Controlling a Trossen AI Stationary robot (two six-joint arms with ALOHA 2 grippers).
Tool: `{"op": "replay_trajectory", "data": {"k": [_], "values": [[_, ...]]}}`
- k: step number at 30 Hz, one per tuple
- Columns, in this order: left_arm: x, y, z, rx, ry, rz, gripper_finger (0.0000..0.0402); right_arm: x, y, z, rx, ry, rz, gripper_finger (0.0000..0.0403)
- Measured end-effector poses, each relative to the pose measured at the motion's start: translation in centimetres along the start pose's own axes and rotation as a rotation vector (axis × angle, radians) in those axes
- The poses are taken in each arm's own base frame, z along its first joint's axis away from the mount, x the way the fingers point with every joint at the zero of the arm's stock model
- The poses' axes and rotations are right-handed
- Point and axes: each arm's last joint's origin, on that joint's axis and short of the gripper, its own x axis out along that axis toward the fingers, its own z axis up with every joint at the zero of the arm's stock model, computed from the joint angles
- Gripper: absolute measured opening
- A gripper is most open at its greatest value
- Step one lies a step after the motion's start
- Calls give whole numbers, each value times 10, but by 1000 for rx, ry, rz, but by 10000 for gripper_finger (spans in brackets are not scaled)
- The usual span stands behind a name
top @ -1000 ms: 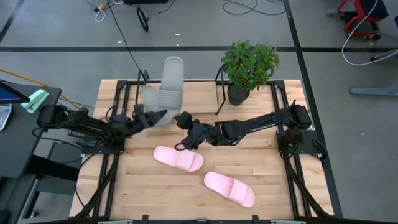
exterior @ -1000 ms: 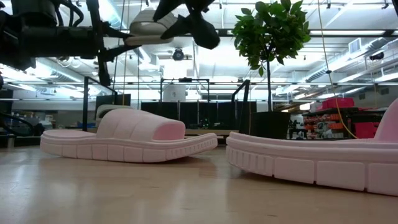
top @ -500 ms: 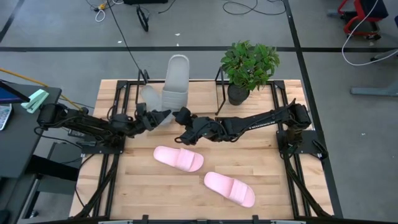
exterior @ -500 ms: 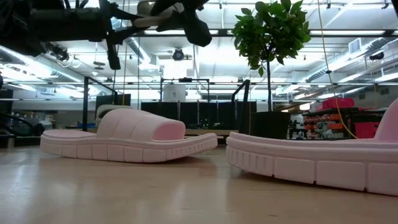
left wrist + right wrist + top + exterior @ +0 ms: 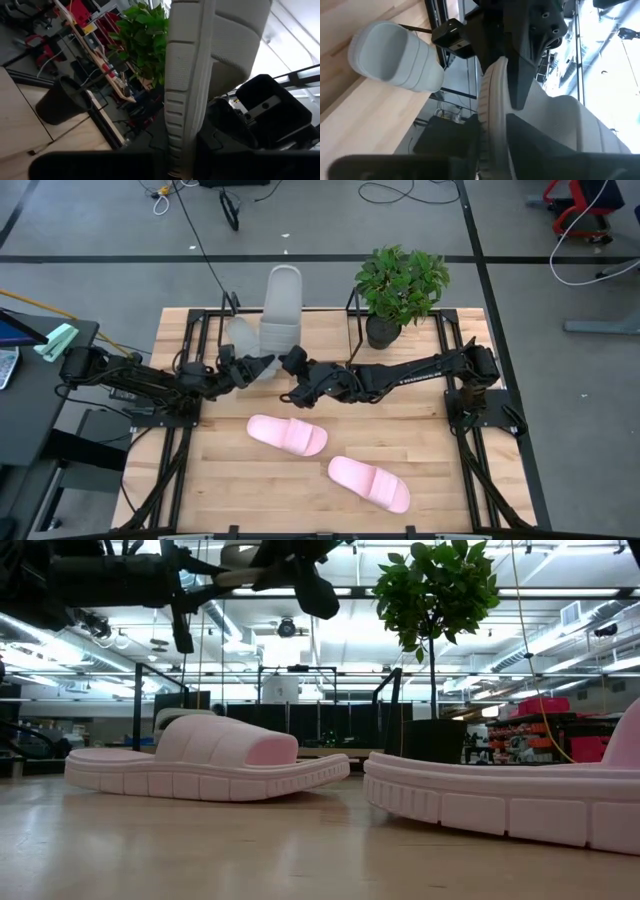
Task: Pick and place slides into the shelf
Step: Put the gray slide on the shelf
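High view shows my left gripper (image 5: pixel 262 366) and right gripper (image 5: pixel 290 365) meeting just above frame centre, both clamped on the toe end of one grey slide (image 5: pixel 280 308), whose heel points toward the top edge, over the shelf (image 5: pixel 330 330). Another grey slide (image 5: pixel 240 335) lies just left of it on the shelf board. Two pink slides (image 5: pixel 287 435) (image 5: pixel 369 483) wait on the table (image 5: pixel 450 480) in the lower half, so I judge the job about half done.

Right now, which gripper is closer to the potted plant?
The right gripper: it sits nearer the potted plant, toward table centre. The left gripper is farther off, across the grey slide both hold.
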Motion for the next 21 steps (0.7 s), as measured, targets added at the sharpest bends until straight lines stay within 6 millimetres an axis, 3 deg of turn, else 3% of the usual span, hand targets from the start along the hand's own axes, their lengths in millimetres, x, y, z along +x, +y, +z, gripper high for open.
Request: {"op": "replay_trajectory", "data": {"k": [5, 12, 21], "values": [[0, 0, 0, 20, 4, -3, 106, -2, 0, 2, 1, -6, -2, 33], [0, 0, -1, 78, 14, -12, 182, -1, 0, 2, 11, -4, -1, 30], [0, -2, -2, 110, 66, -62, 222, 0, 2, 0, 85, -6, 18, 30]]}}
